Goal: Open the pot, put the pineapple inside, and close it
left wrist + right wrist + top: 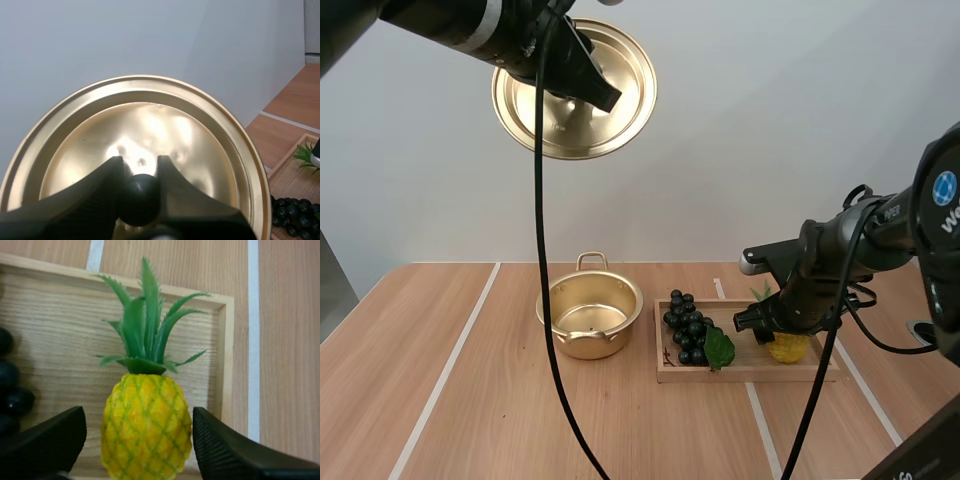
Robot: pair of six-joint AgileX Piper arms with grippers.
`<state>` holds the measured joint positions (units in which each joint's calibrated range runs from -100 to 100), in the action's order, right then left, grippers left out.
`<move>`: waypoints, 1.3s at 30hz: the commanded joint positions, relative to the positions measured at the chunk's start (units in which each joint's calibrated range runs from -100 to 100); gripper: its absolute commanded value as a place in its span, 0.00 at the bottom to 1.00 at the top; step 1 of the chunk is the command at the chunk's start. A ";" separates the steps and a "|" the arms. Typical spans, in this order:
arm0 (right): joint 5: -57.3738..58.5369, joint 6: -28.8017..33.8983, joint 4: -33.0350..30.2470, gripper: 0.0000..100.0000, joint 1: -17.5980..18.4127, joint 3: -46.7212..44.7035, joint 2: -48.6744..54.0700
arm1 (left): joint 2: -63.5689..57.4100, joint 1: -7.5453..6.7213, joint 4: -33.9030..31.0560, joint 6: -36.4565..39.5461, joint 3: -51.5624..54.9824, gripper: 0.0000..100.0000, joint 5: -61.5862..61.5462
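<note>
L end effector [592,85] [140,166] is up high over the surface [470,400], clamped on the black knob [140,197] of the gold lid [620,60] [150,115]. One finger sits each side of the knob, tips against the lid's dished face. The lid hangs in the air, tilted on edge, well above & behind the pot [585,345].

R end effector [772,322] [137,415] is low at the R end of the wooden tray [745,372] [225,340], fingers spread wide. The pineapple [788,347] [147,430] is btw them w/ a gap on each side, so nothing is gripped. It lies on the tray floor near the R rim, yellow body toward me, green crown pointing at the far rim.

The pot stands uncovered on the surface, just beside the tray's L end, not touching it. It's gold like the lid, w/ one handle at the far side & one at the near side.

Dark grapes [688,325] [10,380] fill the tray's L half w/ a green leaf [720,347] at their R edge. In the R wrist view they sit just past my L-hand finger, apart from the pineapple.
</note>
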<state>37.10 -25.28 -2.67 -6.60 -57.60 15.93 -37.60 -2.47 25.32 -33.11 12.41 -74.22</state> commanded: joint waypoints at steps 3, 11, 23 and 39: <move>-3.47 0.35 -0.95 1.00 -0.23 -0.18 -0.94 | -0.49 -0.20 1.37 0.21 -0.70 0.00 0.77; -8.66 0.35 -0.95 1.00 -0.47 -0.18 -2.18 | -0.49 -0.20 1.92 0.21 -0.82 0.00 0.77; -9.90 0.35 -0.53 1.00 -1.67 -0.18 -4.66 | -1.20 -0.20 1.92 0.21 -6.38 0.00 -1.17; -9.25 0.35 0.60 0.00 -1.67 -0.18 -4.66 | -1.07 3.20 4.52 0.21 -16.91 0.00 15.13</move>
<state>27.97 -25.05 -2.26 -8.00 -57.60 10.98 -38.29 -0.38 27.55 -33.11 -2.06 -66.56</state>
